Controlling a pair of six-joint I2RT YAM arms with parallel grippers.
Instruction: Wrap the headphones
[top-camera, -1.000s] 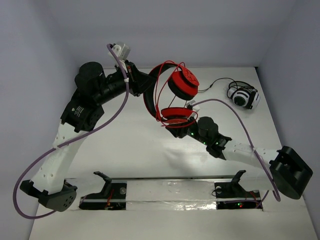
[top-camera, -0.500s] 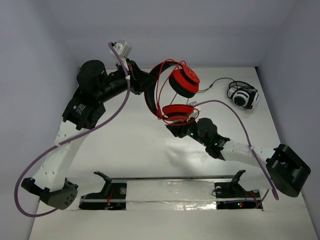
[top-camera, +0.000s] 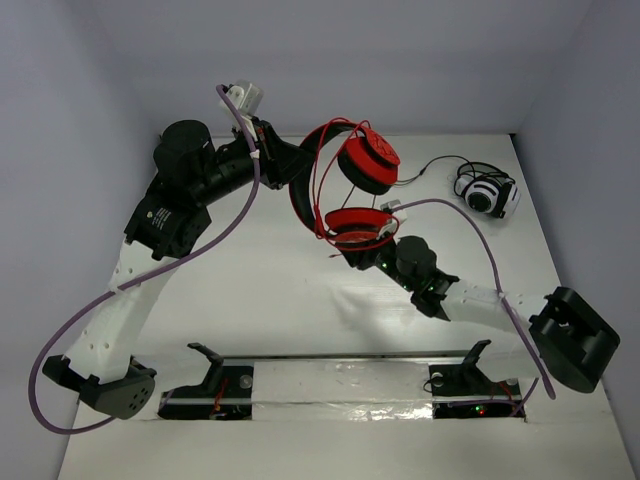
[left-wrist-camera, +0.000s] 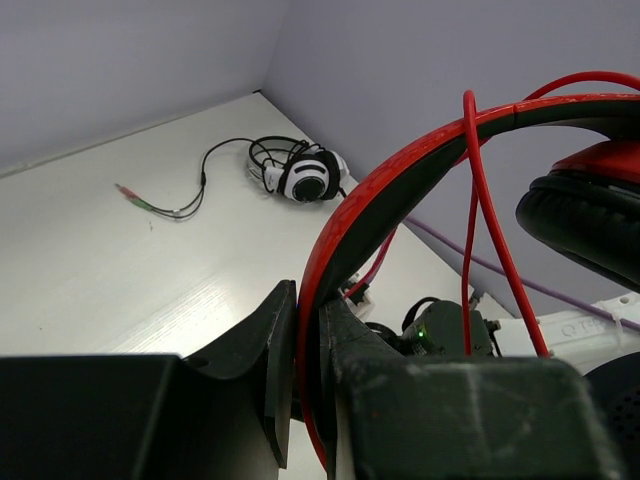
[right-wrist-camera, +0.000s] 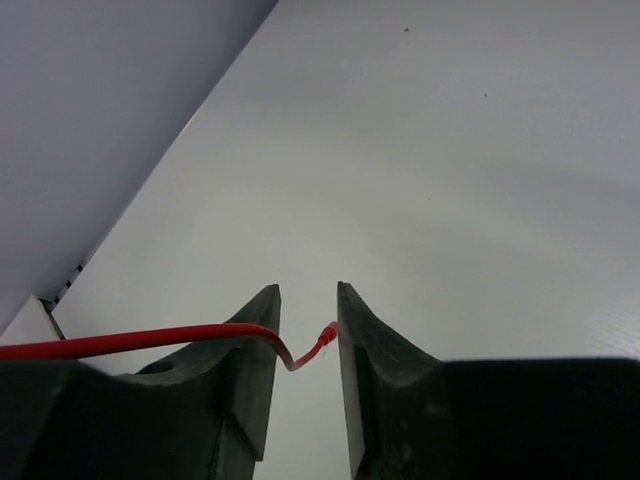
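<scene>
The red headphones (top-camera: 368, 160) hang in the air over the middle of the table, and their thin red cable (top-camera: 318, 190) is looped round the headband. My left gripper (top-camera: 293, 167) is shut on the red-and-black headband (left-wrist-camera: 400, 185); both fingers press its sides in the left wrist view (left-wrist-camera: 308, 330). One black ear pad (left-wrist-camera: 585, 220) shows at the right there. My right gripper (top-camera: 358, 250) sits just below the lower earcup (top-camera: 355, 222). Its jaws stand a little apart (right-wrist-camera: 308, 300). The bent end of the red cable (right-wrist-camera: 150, 340) lies between them, its tip touching the right finger.
The smaller white and black headphones (top-camera: 487, 192) lie at the far right of the table with a dark cable (left-wrist-camera: 190, 195) trailing left. Purple arm cables (top-camera: 200, 250) loop beside both arms. A metal rail (top-camera: 340, 357) runs along the near edge.
My right arm has shifted slightly, and its gripper has crept closer under the lower earcup. The headphones have swung a little. My left gripper keeps its hold.
</scene>
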